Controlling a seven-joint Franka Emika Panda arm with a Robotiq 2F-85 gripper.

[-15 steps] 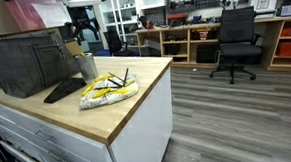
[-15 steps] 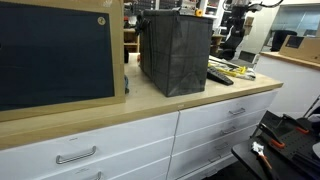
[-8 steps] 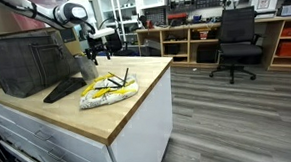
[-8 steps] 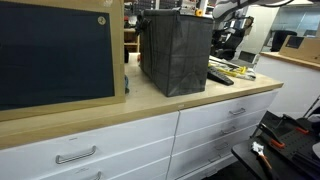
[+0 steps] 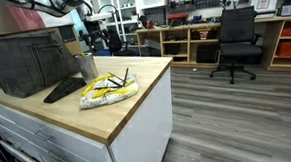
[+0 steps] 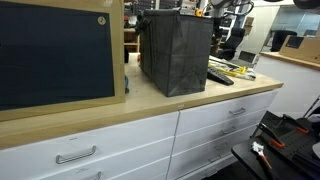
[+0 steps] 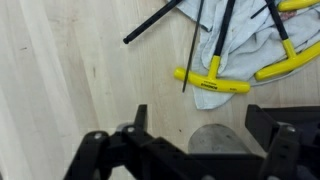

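Note:
In the wrist view my gripper (image 7: pixel 198 114) hangs open above the wooden counter (image 7: pixel 70 70), with nothing between its fingers. Just below the jaws stands a grey metal cup (image 7: pixel 214 141), seen from above and partly hidden by the gripper body. Beyond it several yellow T-handle hex keys (image 7: pixel 212 82) lie on a white cloth (image 7: pixel 245 45). In an exterior view the gripper (image 5: pixel 93 43) hovers above the cup (image 5: pixel 87 66), with the cloth and keys (image 5: pixel 108 90) to its right.
A dark mesh basket (image 5: pixel 24 62) (image 6: pixel 175 50) stands to the left of the cup, and a black wedge-shaped object (image 5: pixel 61 90) lies beside it. The counter edge (image 5: pixel 147 106) drops to the floor. An office chair (image 5: pixel 236 41) and shelves stand farther back.
The arm has swung over the back of the counter and its upper links have shifted down. The gripper stays open above the cup. Nothing on the counter has moved.

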